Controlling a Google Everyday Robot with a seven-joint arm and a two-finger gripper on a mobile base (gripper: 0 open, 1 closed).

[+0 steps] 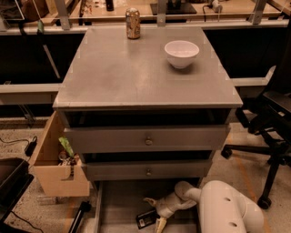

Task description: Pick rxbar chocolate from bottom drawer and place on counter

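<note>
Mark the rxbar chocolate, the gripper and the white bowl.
rxbar chocolate [145, 220]: camera view, middle of its black wrapper.
gripper [153, 213]: camera view, midway between its open fingertips, over the bottom drawer [118, 205].
white bowl [181, 53]: camera view, its outer front wall.

Pale floor [241, 172], black office chair [273, 123] at right, light wooden workbench [229, 11] behind, dim warm light.

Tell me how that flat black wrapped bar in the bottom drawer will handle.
The black wrapped bar lies flat: probably light, won't roll. Low on the grey drawer floor, likely hard to pinch. Open gripper hovers beside it.
</note>
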